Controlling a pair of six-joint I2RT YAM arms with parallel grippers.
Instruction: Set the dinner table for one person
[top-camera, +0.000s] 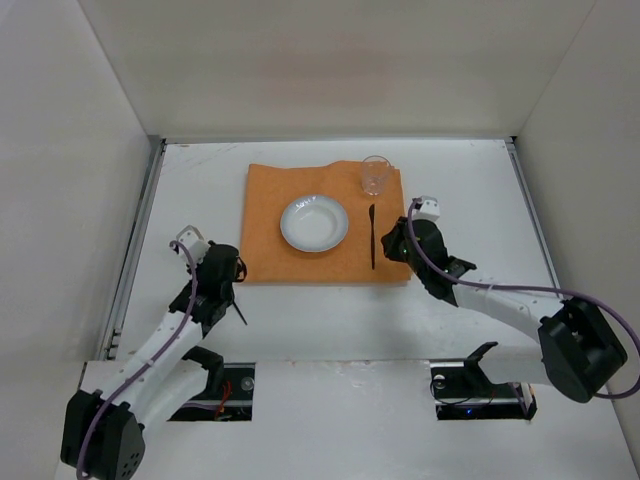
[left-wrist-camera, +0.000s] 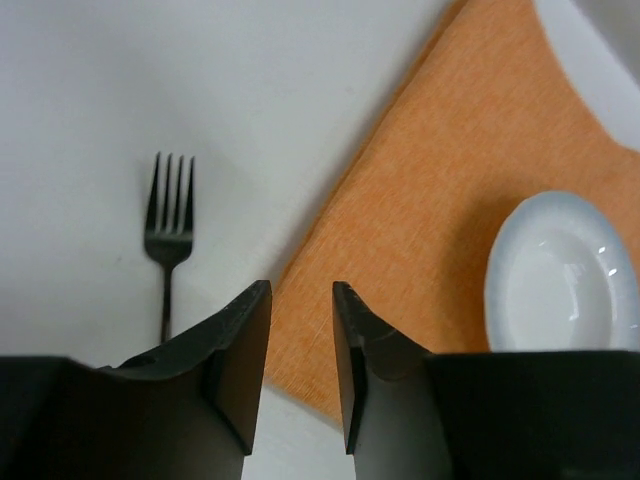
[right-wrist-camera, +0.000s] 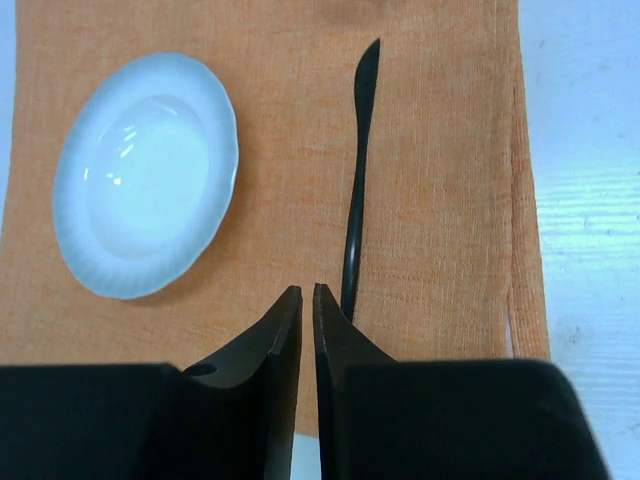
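plate (top-camera: 314, 223), knife (top-camera: 372, 237), glass (top-camera: 375, 176) on cloth (top-camera: 265, 225), table (top-camera: 470, 180) around

Overhead camera takes in the whole dinner table (top-camera: 480, 190); both wrist cameras look down from close by — all three share the white plate (top-camera: 314, 223) and orange cloth (top-camera: 265, 235).

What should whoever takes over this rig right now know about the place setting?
Left gripper: open, empty, above the edge of the cloth.
Right gripper: all but shut, holding nothing, by the handle end of the knife.
On the table: the orange cloth carries the plate in its middle, the knife to the plate's right, and the glass at its far right corner.
The fork lies on the bare table, off the cloth, near its near left corner.
Done: plate, knife, glass.
Left: probably the fork, onto the cloth left of the plate.
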